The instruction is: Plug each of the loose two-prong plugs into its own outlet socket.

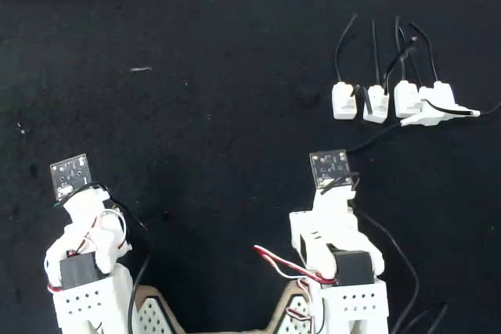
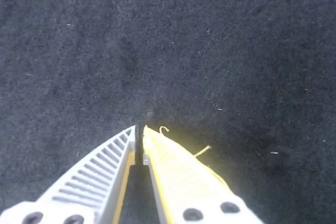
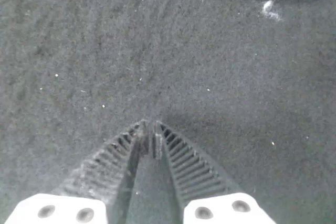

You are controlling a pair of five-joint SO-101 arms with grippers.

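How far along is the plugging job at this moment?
Done: nothing clearly. Whether any of the white plugs and sockets are already mated cannot be told. In hand: nothing. The left gripper and right gripper are shut, empty and far from them. Left: apparently all the plugging.

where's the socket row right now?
High view: the socket row lies on the right side of the black table, ahead of the right arm.
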